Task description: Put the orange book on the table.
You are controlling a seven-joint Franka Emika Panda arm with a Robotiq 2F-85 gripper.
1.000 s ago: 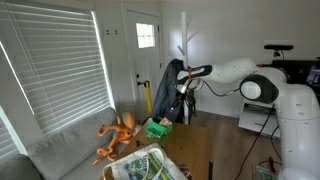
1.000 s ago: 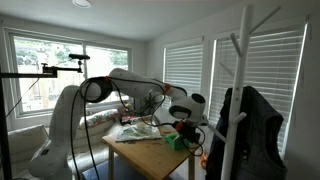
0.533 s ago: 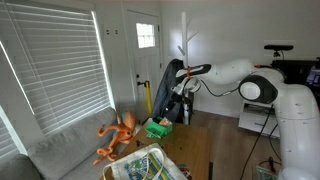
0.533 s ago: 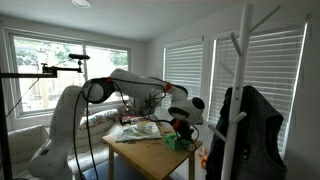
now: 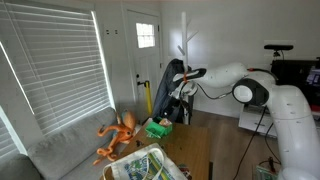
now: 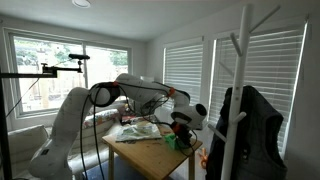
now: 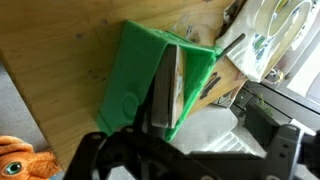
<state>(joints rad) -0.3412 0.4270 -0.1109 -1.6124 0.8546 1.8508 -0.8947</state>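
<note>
A green box stands at the end of the long brown wooden table. It shows in both exterior views. Thin books stand upright in the box, and the orange colour of the book does not show clearly. My gripper hovers just above the box, its fingers spread on either side of the books and touching nothing. It also shows in both exterior views.
An orange plush octopus lies on the grey couch beside the table. A printed cloth tote bag lies on the table's other end. A coat rack with a dark jacket stands close to the box. Window blinds are behind.
The arm has shifted slightly, bringing the gripper closer over the green box. The box and books have not moved.
</note>
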